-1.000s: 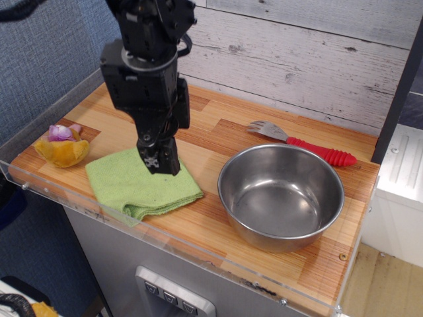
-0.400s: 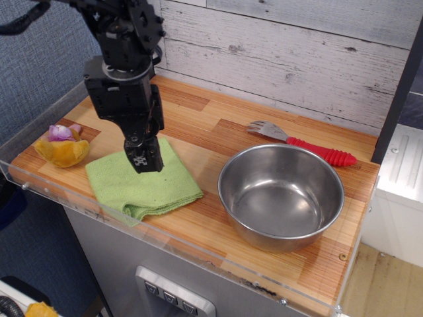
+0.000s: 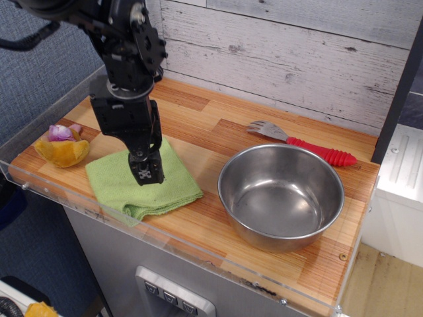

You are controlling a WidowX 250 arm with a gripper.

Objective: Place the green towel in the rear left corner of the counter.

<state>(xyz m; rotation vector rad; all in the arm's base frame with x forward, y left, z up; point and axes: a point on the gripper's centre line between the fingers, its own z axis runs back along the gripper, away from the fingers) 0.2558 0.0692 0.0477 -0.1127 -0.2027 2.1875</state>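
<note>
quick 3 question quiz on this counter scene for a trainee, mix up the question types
1. True or false: the folded lime-green terry towel already lies in the rear left corner of the butcher-block wooden counter.
2. The black gripper is over: A) the round steel bowl B) the towel C) the red-handled metal fork
3. What lies left of the towel?

Key: 1 false, it is near the front edge. 2 B. 3 the orange peel-like lump with a purple piece.

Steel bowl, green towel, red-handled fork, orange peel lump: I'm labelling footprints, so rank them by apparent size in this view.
1. Steel bowl
2. Green towel, slightly smaller, partly hidden by the gripper
3. Red-handled fork, long but thin
4. Orange peel lump; its ranking against the fork is unsure
</note>
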